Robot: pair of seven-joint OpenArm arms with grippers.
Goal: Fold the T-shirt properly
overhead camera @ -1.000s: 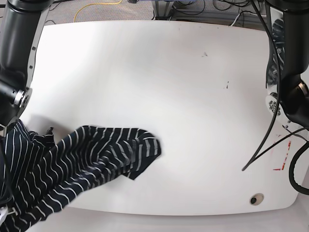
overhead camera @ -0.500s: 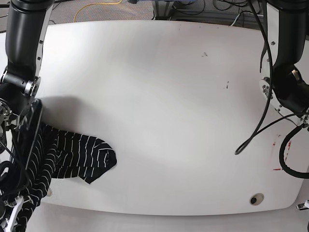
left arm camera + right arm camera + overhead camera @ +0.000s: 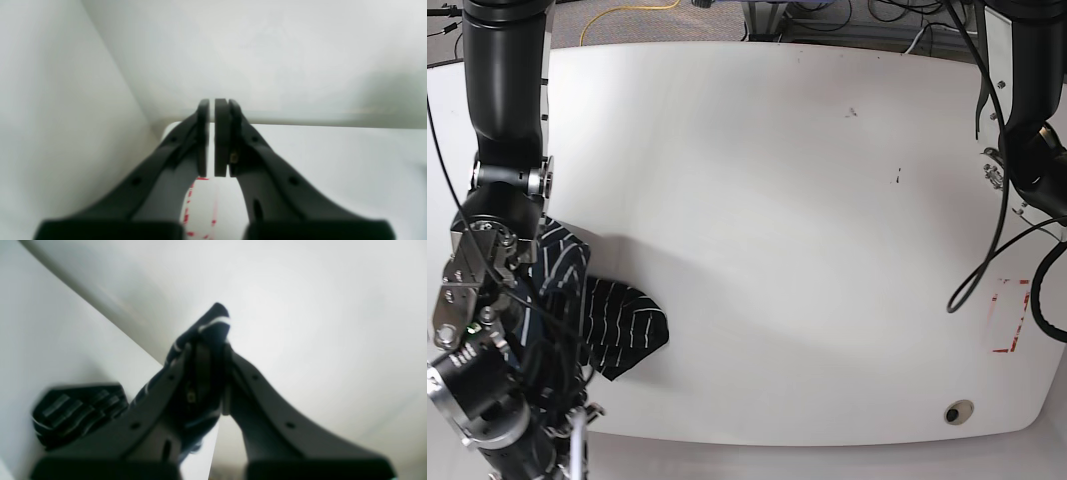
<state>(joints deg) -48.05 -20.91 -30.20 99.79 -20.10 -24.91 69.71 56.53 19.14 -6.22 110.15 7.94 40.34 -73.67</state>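
Two jaws at work: my right gripper [image 3: 208, 350] is clamped on a bunch of the T-shirt [image 3: 617, 325], which lies crumpled at the lower left of the base view, partly draped off the table [image 3: 777, 200]. My left gripper [image 3: 212, 140] is pressed together, holding nothing, at the far right. Judging by this, I'm at the spreading step; next I need to drag the cloth toward the middle and lay it flat.

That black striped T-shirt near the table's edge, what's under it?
The white table top lies under the part of the black, white-striped fabric T-shirt spread on it. The rest of the shirt is hidden behind the dark robot arm, so anything beneath there can't be seen.
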